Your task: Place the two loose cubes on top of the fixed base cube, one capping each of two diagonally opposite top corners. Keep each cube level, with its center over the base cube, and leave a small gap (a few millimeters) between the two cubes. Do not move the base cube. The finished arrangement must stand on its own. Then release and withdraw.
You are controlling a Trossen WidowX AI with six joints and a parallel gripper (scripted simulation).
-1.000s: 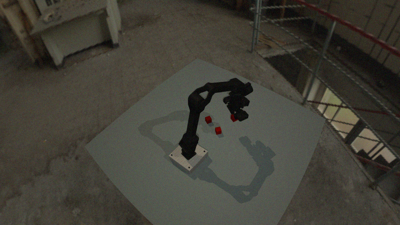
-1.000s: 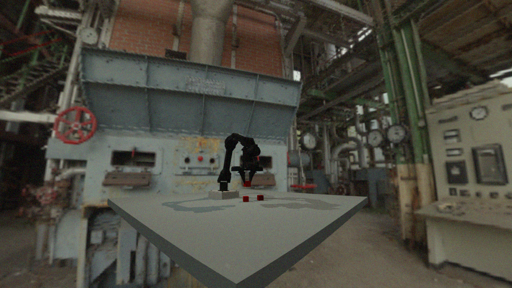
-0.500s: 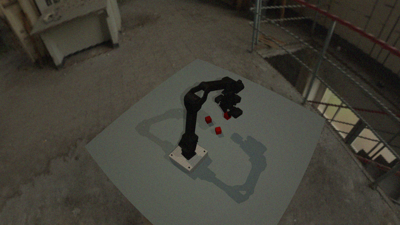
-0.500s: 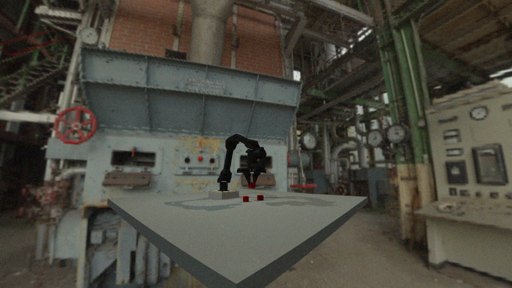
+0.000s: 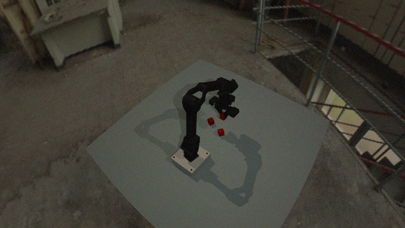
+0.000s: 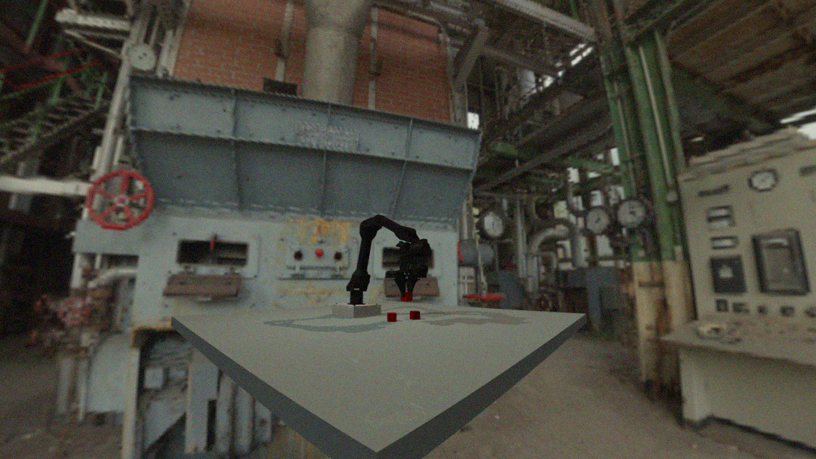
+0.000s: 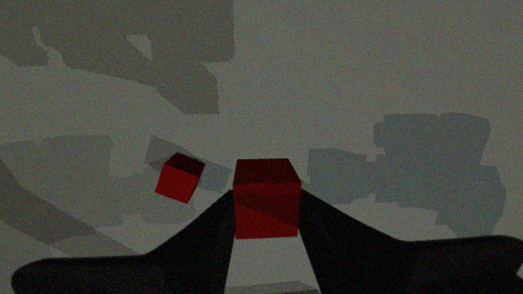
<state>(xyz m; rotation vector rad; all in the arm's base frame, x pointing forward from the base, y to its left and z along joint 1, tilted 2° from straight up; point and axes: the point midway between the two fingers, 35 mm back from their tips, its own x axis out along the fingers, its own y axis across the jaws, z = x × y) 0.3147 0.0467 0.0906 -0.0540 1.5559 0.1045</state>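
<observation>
Held cube: a red cube (image 7: 266,198) sits clamped between the two black fingers of the claw (image 5: 225,114), lifted off the table; in the exterior view it hangs at the claw tip (image 6: 406,296), above the surface.
Claw state: closed on the held cube, one finger pressed to each side face, the cube level and square to the fingers.
Second cube: a red cube (image 5: 210,121) rests on the table, just beside the claw and toward the arm's upright link; the wrist view shows one cube (image 7: 180,183) below and left of the claw, turned at an angle to the held one.
Third cube: another red cube (image 5: 221,132) rests on the table near the claw, on the side toward the arm's mount, apart from the second cube. Which of the two resting cubes is the base I cannot tell.
Arm: the black arm (image 5: 190,119) rises from a white mount (image 5: 190,162) and bends over so the claw points down.
Table: grey slab (image 5: 269,158) carrying the arm's shadows.
</observation>
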